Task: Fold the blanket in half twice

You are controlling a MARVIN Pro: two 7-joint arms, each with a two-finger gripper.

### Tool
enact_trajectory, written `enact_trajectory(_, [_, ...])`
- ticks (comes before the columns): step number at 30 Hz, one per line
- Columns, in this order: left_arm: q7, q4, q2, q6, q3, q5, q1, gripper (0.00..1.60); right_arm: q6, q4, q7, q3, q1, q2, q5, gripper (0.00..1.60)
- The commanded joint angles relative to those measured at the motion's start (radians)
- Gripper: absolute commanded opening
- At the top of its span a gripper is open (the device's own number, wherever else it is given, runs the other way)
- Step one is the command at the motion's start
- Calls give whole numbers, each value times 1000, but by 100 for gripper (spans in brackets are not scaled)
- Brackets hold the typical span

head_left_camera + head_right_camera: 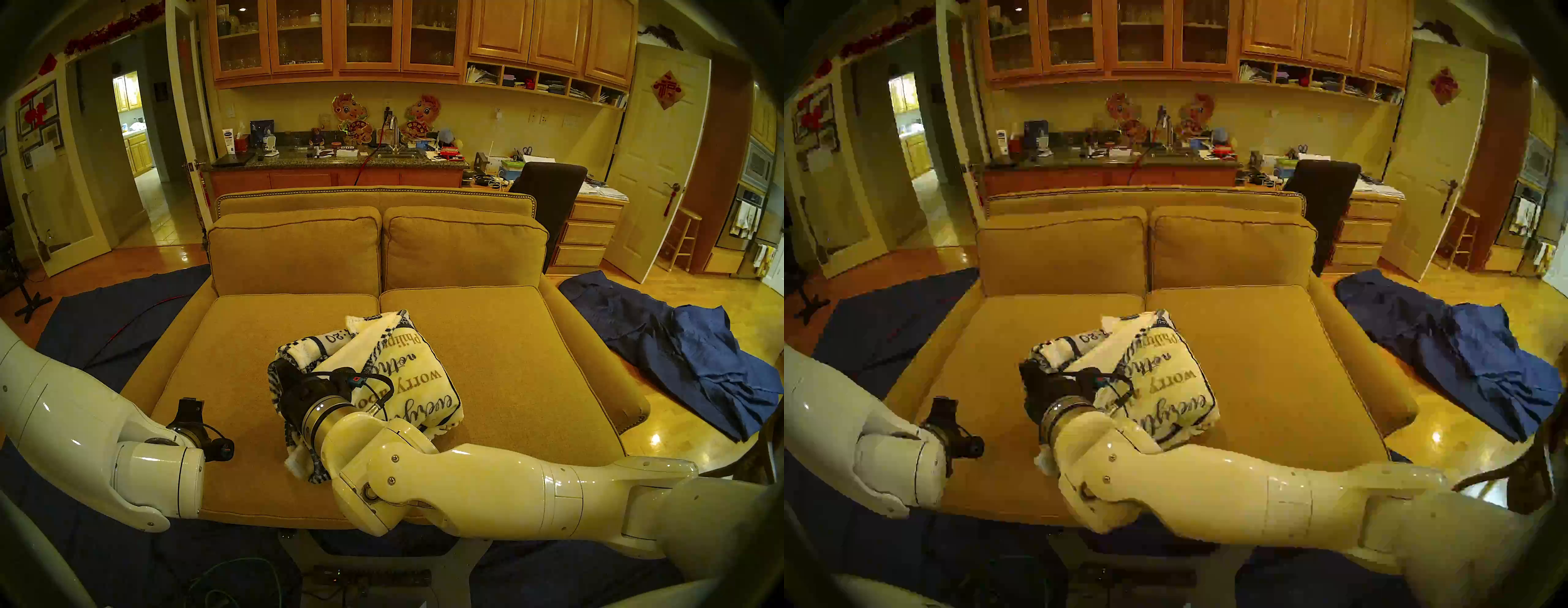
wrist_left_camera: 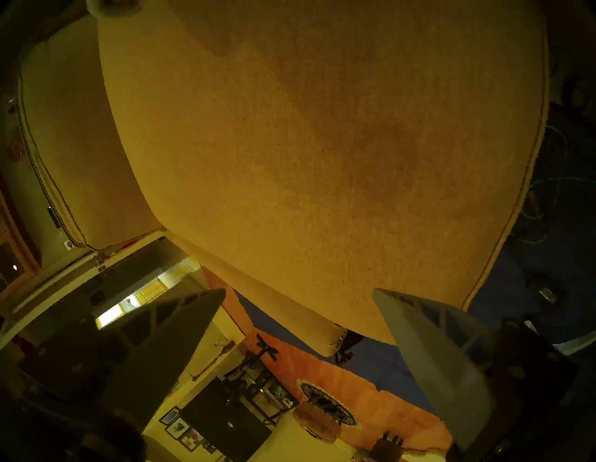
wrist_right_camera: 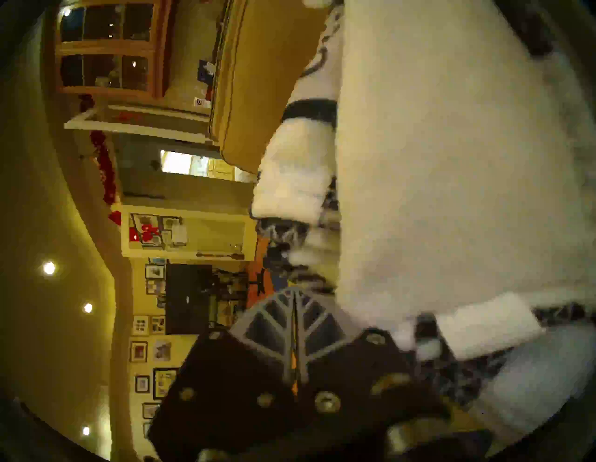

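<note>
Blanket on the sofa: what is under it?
The blanket lies bundled on the sofa seat cushions. The right gripper and its arm cover the near left part; nothing else shows beneath, though the bundle hides what it covers.

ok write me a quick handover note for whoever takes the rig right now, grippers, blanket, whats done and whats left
Left gripper: open, empty, over the sofa's left seat cushion.
Right gripper: fingers shut; the blanket lies against it, but whether any cloth is pinched I cannot tell.
Blanket: a bunched, loosely doubled bundle at mid-seat, lettered side up, one cream flap turned over.
Done: roughly gathered and partly folded, layers not squared.
Left: straighten the edges and finish the folds into a neat quarter.
</note>
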Motion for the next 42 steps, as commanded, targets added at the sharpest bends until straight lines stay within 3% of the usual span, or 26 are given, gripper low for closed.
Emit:
enact_trajectory(1, [78, -40, -56, 0, -51, 32, -101, 160, -37, -75, 6, 103, 38, 86, 4, 0])
enact_trajectory(6, [65, -69, -89, 0, -101, 51, -138, 160, -54, -83, -2, 157, 48, 139, 18, 0])
enact_trajectory(8, [54, -79, -117, 0, -135, 58, -158, 160, -61, -82, -10, 195, 46, 188, 36, 0])
enact_trajectory(20, [21, -117, -206, 0, -285, 58, -219, 160, -50, 38, -34, 273, 27, 291, 109, 0])
enact_trajectory(24, [-1, -139, -208, 0, -372, 18, -225, 160, -21, 72, -29, 312, 29, 338, 166, 0])
enact_trajectory(32, [-5, -139, -177, 0, -455, -110, -182, 160, 58, 87, 19, 379, 19, 393, 274, 0])
enact_trajectory(33, [9, -139, -151, 0, -462, -141, -169, 66, 83, 98, 35, 393, 16, 401, 301, 0])
enact_trajectory(34, [9, -139, -151, 0, -462, -141, -169, 66, 83, 98, 35, 393, 16, 401, 301, 0])
enact_trajectory(35, [22, -139, -130, -14, -466, -153, -157, 45, 100, 103, 47, 402, 13, 405, 317, 0])
enact_trajectory(36, [33, -139, -118, -25, -461, -155, -149, 0, 109, 106, 54, 406, 12, 408, 326, 0])
enact_trajectory(42, [100, -136, -85, -125, -416, -92, -88, 0, 163, 114, 102, 430, -3, 433, 376, 0])
